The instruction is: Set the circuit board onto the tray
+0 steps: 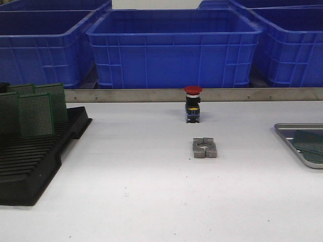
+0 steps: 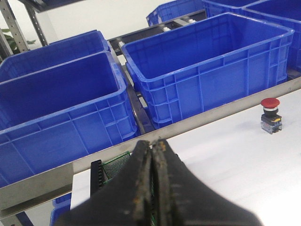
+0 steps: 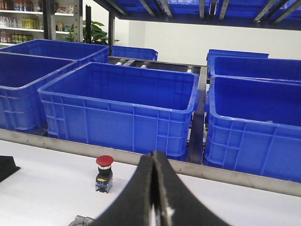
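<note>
Several green circuit boards point(image 1: 36, 113) stand upright in the black slotted rack point(image 1: 30, 161) at the table's left. The grey metal tray point(image 1: 290, 132) lies at the right edge, cut off by the frame, with one green circuit board point(image 1: 310, 142) flat on its floor. Neither gripper shows in the front view. In the left wrist view my left gripper point(image 2: 154, 143) is shut with its fingers pressed together, and a green board point(image 2: 117, 165) in the rack point(image 2: 95, 174) shows just behind it. My right gripper point(image 3: 154, 154) is shut and holds nothing, above the white table.
A red-capped push button point(image 1: 193, 103) stands mid-table near the steel rail, with a grey metal clamp block point(image 1: 204, 148) in front of it. Big blue bins point(image 1: 174, 48) line the back beyond the rail. The button point(image 3: 104, 173) also shows in the right wrist view.
</note>
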{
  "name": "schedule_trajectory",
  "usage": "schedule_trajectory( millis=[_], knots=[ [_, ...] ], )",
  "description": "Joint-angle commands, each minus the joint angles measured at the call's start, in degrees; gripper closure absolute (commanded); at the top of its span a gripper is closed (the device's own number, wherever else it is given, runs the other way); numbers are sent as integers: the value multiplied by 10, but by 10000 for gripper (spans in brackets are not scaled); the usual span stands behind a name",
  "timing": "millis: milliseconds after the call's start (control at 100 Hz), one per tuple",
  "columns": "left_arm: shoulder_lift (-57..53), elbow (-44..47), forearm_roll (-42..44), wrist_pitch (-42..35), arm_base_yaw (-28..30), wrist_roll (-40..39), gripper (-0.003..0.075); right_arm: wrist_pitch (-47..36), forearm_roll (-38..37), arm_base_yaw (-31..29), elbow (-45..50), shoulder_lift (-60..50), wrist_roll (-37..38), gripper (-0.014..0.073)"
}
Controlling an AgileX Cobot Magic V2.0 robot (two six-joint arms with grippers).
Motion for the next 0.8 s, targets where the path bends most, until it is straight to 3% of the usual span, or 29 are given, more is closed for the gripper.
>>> schedule_trajectory(
  millis=[0, 790],
  knots=[
    [-18, -3, -11, -44, 1, -7, 741, -9, 6, 0, -7, -1, -6, 654],
    [-28, -3, -11, -44, 1, -7, 741, -7, 6, 0, -7, -1, -6, 654]
  ],
)
